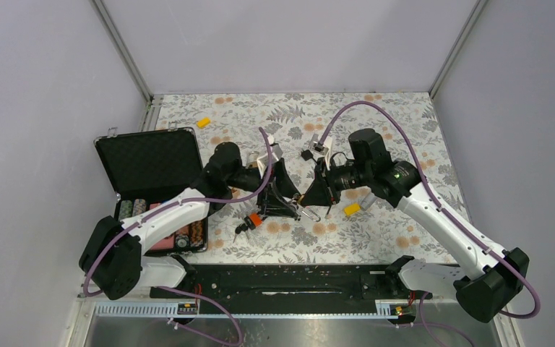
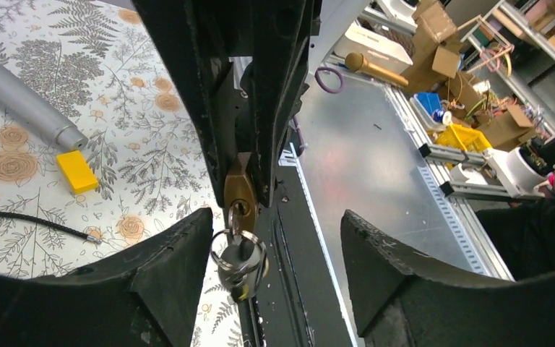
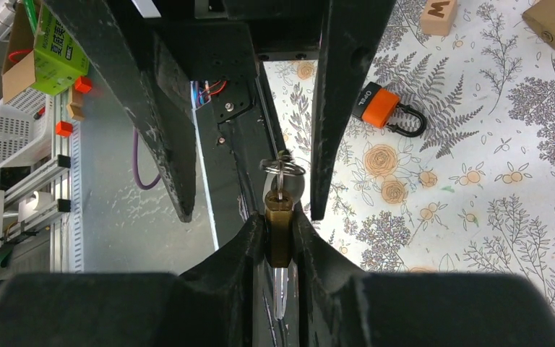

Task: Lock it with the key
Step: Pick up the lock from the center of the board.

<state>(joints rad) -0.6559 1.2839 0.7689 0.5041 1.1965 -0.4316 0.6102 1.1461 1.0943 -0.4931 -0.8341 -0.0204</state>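
Right wrist view: right gripper clenched, left gripper spread wide, facing it. Brass lock is pinched in the right one, between the arms, with the key seated in its keyhole. Step: key grasp. Next: left closes on key, then twists.

A robotics lab or workshop: the floral-printed counter sits between plain grey panel walls, with slotted aluminium rails beside it. Beyond are stacked brown cardboard boxes, a yellow plastic parts bin and a white mesh basket.
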